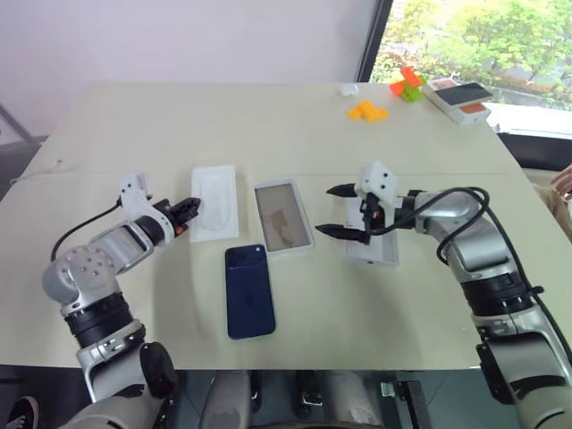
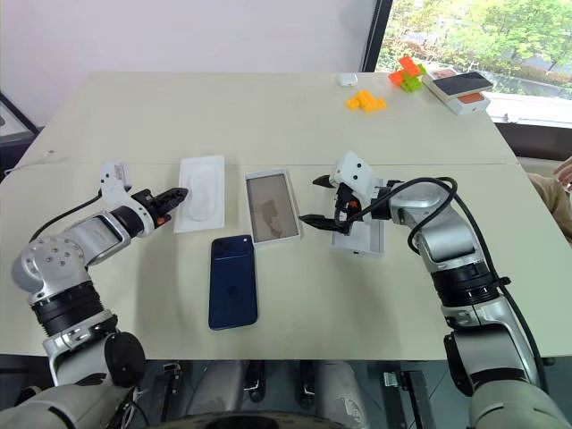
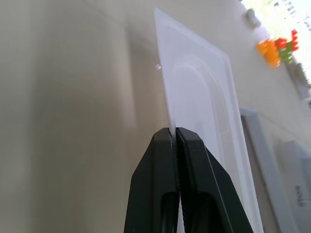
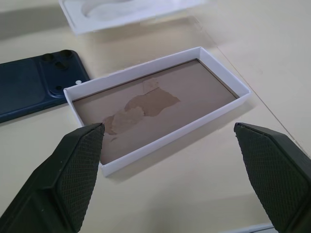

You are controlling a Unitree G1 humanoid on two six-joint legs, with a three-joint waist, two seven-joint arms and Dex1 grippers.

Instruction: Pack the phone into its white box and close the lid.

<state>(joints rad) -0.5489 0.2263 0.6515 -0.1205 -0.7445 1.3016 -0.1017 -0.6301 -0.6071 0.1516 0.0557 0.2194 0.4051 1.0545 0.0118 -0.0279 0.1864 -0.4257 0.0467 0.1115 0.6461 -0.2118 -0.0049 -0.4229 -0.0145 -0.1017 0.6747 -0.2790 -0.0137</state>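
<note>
While the left gripper (image 1: pixel 191 211) is clamped shut on the near edge of the flat white insert (image 1: pixel 214 201), the packing itself is not begun, as far as the frames allow a judgement. The left wrist view shows the black fingers (image 3: pixel 165 160) pressed together with the insert's thin edge pinched between them. The right gripper (image 1: pixel 336 211) hangs with its jaws spread wide and nothing between them, aimed at the white box (image 1: pixel 282 215).

Taking the white box as the landmark: it lies open on the table (image 1: pixel 268 125), its brownish floor bare. The insert lies just to the left of it. The phone (image 1: pixel 248 290) lies back-up just nearer the robot than the box, beside its near left corner, all but touching it. The lid (image 1: pixel 375 241) sits to the right of the box, under the right gripper's wrist and partly hidden by it.

Still to do, by my reading: lay the phone into the tray, then fit the lid.

Far beyond the box, towards the table's right back corner, sit orange pieces (image 1: pixel 367 111), a small orange-and-green thing (image 1: pixel 407 85) and a box with an orange and dark print (image 1: pixel 458 98). The table is pale beige; behind it stand a light wall and a window with greenery.
</note>
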